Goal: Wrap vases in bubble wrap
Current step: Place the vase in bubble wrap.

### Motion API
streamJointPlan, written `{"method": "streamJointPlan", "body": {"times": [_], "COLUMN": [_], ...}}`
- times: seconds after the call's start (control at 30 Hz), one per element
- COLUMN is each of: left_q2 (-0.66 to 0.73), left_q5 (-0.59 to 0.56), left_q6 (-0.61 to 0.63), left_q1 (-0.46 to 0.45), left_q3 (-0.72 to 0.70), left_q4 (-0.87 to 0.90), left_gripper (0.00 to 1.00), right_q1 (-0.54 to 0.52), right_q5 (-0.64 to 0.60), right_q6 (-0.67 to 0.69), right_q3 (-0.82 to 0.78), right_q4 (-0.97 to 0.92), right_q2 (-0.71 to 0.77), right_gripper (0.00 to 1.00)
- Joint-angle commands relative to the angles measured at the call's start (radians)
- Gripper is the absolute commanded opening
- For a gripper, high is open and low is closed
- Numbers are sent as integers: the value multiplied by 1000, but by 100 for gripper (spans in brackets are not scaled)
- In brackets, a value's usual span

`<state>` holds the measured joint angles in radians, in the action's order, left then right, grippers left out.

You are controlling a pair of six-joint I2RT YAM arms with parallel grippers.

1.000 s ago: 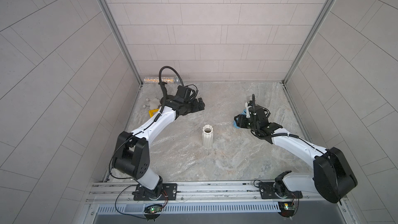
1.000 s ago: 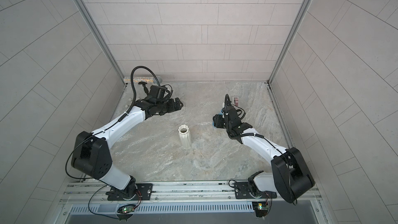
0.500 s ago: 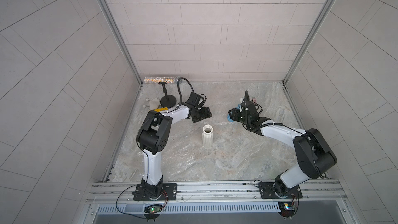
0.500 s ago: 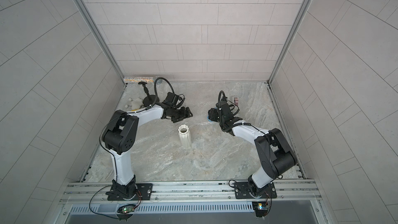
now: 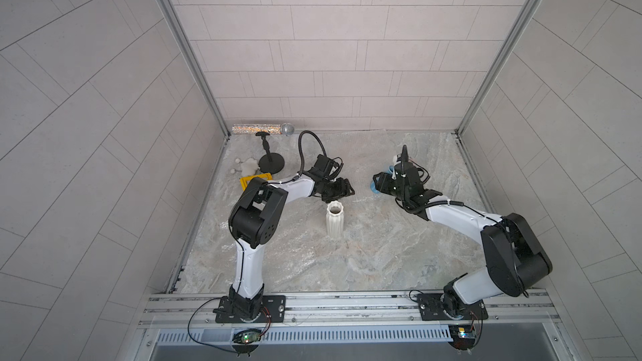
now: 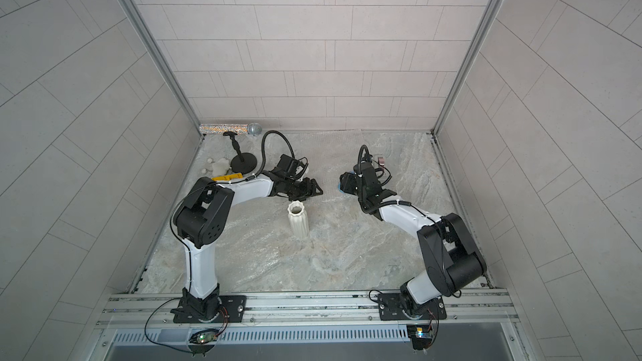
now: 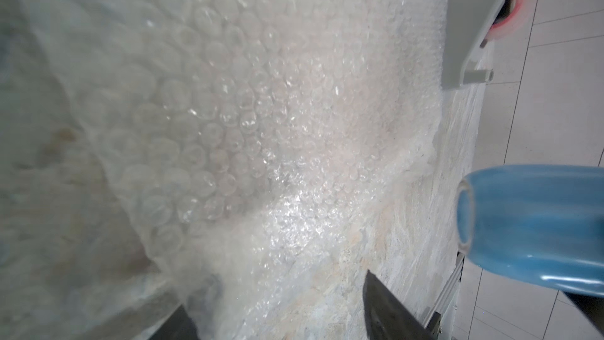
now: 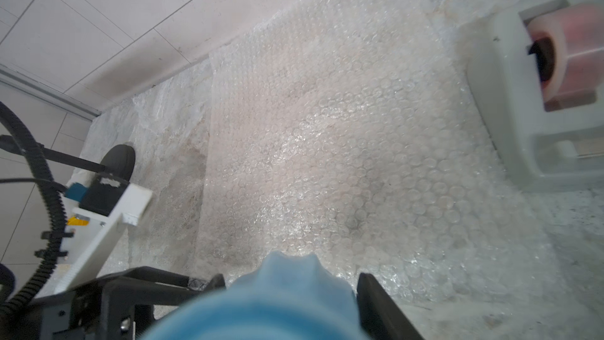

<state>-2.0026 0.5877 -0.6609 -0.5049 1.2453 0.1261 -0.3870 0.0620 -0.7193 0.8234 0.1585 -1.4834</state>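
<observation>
left arm (image 5: 295, 189) reaches over the middle of the desk (image 5: 382, 255). the left jaws stand apart. in the left wrist view a bunched, raised edge of the bubble wrap (image 7: 261, 109) sits in the gap between them; whether the pads touch the sheet cannot be told. the bubble wrap (image 8: 327, 142) otherwise lies spread flat on the desk from the back wall toward the middle, and in both top views it shows only faintly against the marble surface (image 5: 351, 154) (image 6: 326, 154). right arm (image 5: 458, 217) reaches in from the opposite side. the right jaws are clamped on the blue vase (image 8: 277, 302), one jaw on either side of its ribbed body. the blue vase (image 7: 529, 224) is held roughly upright in that grip and projects ahead of the jaws over the near edge of the sheet, and it appears clear of the desk. from above only slivers of blue show past the wrist (image 5: 375, 187) (image 6: 342, 189). the white vase (image 5: 335, 220) (image 6: 298, 220) stands upright on the desk, unheld, just beside the left jaws on the side toward the arm bases; whether it stands on the sheet cannot be told. a grey tape dispenser (image 8: 510, 93) (image 7: 467, 27) with a pinkish roll sits at the far edge of the bubble wrap, near the right arm's wrist (image 6: 381, 160). a glittery microphone (image 5: 264, 129) lies along the back wall at the left corner, with a black stand (image 5: 271, 163) just in front of it, well apart from both vases.
</observation>
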Motion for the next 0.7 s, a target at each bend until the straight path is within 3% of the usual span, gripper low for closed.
{"method": "streamJointPlan", "body": {"times": [0.0, 0.27, 0.67], "left_q2": [72, 143, 184], "left_q5": [-11, -100, -245], "left_q6": [21, 56, 164], "left_q1": [-2, 57, 97], "left_q3": [-32, -30, 88], "left_q4": [46, 127, 259], "left_gripper": [72, 72, 76], "right_q1": [0, -38, -99], "right_q5": [-8, 12, -92], "right_q6": [-76, -334, -566], "right_q3": [-16, 24, 115], "right_q4": [23, 175, 319], "right_q2": [40, -106, -308], "right_gripper": [16, 18, 26]}}
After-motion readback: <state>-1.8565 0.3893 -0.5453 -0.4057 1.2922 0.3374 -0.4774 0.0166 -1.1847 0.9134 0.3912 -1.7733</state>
